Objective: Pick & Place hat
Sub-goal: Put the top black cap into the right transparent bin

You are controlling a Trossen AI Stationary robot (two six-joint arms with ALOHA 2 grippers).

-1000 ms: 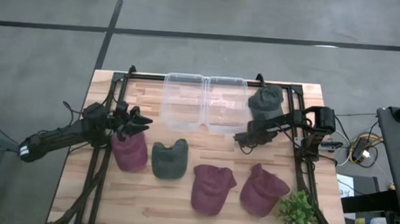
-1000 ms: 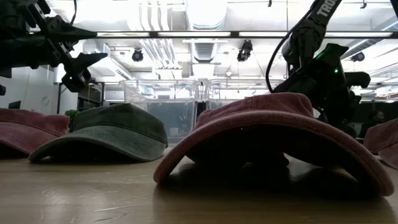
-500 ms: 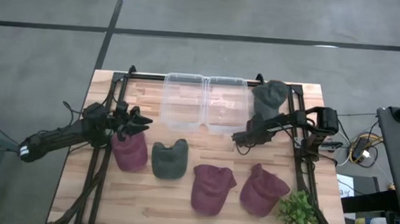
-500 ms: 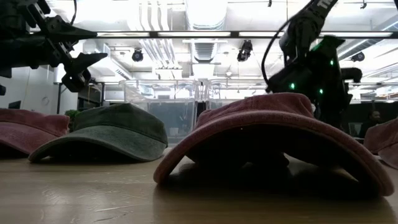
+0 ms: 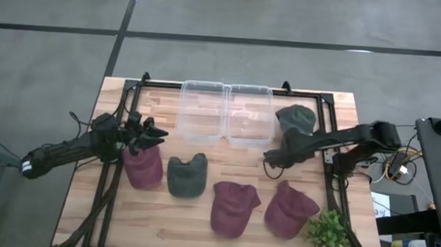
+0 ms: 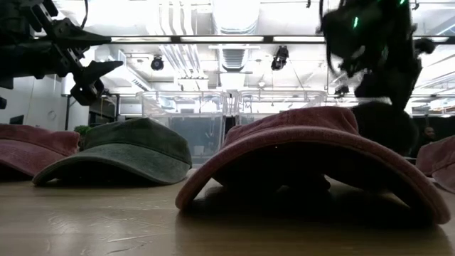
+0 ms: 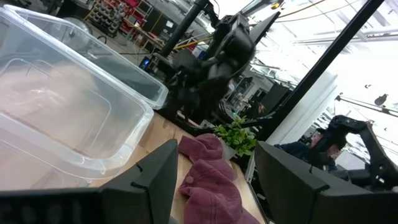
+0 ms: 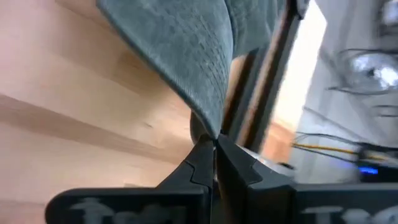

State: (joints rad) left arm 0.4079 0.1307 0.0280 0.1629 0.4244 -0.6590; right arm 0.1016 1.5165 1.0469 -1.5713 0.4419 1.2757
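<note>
**Pinching the grey hat by its brim, beside the bins**

Now I am holding the grey hat (image 5: 295, 118) with the right gripper (image 5: 271, 156), and the right wrist view is showing why I am trusting the grip: the two dark fingers (image 8: 198, 163) are meeting tip to tip with the thin edge of the grey fabric caught between them. I am taking it by the brim because that edge is the only part flat enough for such narrow jaws; the crown would just fold away.

In the high view the hat is sitting at the upper right of the table (image 5: 198, 215), just right of the right-hand clear bin (image 5: 250, 114), just left of the black frame rail (image 5: 324, 115). I judge that bin to be where it is going, since it is the nearest one.

The left gripper (image 5: 154, 133) is waiting at centre left of the high view with its fingers half open and nothing in them, hovering just above the leftmost maroon hat (image 5: 144, 167), presumably staged for its own pick. The dark green hat (image 5: 185, 176) and two more maroon hats (image 5: 232, 208) are lying along the lower part of the table, beside a small plant (image 5: 327, 232) at lower right. My worry is the rail snagging the fabric.
</note>
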